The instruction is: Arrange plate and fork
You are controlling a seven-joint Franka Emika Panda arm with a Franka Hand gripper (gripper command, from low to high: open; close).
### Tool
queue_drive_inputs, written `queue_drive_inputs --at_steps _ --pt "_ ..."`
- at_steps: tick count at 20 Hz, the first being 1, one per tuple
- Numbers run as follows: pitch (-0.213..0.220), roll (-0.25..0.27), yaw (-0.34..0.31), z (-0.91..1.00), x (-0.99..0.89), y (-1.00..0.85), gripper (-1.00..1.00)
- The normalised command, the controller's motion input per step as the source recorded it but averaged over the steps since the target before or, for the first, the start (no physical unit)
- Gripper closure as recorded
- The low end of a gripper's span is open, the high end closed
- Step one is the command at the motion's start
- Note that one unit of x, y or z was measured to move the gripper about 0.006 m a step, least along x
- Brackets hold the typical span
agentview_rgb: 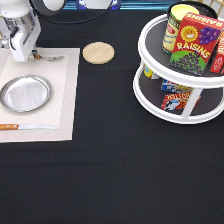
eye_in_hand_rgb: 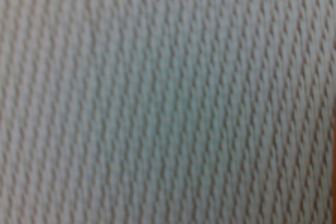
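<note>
The claw [agentview_rgb: 31, 56] is down low on the woven mat [agentview_rgb: 62, 95], right at the fork [agentview_rgb: 48, 57]. I cannot tell if it is holding the fork. The plate [agentview_rgb: 25, 93] sits on the mat just below the claw. Far off toward the exterior view's right, a red box [agentview_rgb: 196, 44] says "RAISINS".
</note>
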Motion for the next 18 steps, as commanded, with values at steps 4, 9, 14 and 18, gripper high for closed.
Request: queue_drive_inputs --at_steps 4,9,14,18 --pt "0.042 0.097 0.241 0.18 0.19 -0.15 1.00" --pt "0.073 0.078 0.095 0.05 0.19 -0.23 1.00" --pt "0.109 0.062 -0.042 -0.02 0.07 -0.21 -1.00" --pt "0.144 0.054 -0.051 0.21 0.00 -0.12 -1.00"
